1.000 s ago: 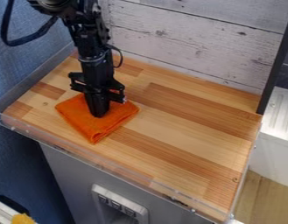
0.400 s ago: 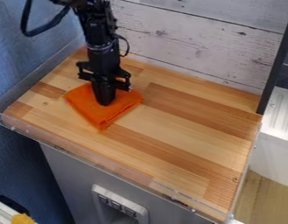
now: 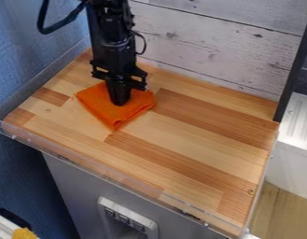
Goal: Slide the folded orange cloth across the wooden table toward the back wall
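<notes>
In the camera view, the black gripper (image 3: pixel 120 102) points down onto a folded orange cloth (image 3: pixel 99 101), touching it; I cannot tell whether it is clamped or apart. The cloth lies on the far left part of the wooden table (image 3: pixel 186 140), one corner toward the near edge. Whitewashed boards (image 3: pixel 212 44) stand behind, blue wall (image 3: pixel 18 79) at left.

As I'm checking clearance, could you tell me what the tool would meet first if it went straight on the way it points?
The orange cloth directly below the tool, then likely the wooden surface under it; whether tool and cloth touch is unclear.
</notes>
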{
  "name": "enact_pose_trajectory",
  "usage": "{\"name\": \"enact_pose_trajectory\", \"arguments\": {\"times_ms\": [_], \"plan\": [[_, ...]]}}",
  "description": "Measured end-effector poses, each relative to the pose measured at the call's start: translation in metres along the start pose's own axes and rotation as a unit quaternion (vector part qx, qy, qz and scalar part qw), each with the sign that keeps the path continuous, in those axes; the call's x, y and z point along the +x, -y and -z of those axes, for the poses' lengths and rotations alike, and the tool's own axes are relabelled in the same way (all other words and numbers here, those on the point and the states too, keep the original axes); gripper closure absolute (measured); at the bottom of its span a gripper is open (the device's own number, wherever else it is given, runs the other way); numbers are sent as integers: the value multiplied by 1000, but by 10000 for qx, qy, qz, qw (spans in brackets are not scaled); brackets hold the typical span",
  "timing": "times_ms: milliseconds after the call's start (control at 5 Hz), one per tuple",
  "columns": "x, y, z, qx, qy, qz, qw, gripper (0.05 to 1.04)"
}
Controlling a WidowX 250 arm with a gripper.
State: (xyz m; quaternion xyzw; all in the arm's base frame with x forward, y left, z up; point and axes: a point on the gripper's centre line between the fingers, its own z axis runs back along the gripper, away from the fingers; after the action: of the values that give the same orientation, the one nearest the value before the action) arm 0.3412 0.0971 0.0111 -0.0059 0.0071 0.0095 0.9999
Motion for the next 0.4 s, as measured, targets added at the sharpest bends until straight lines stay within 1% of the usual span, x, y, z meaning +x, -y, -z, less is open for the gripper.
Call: {"name": "enact_pose_trajectory", "arguments": {"times_ms": [200, 400], "plan": [[5, -1, -1, 10, -11, 63, 10000, 999], [7, -1, -6, 4, -57, 75, 10000, 846]]}}
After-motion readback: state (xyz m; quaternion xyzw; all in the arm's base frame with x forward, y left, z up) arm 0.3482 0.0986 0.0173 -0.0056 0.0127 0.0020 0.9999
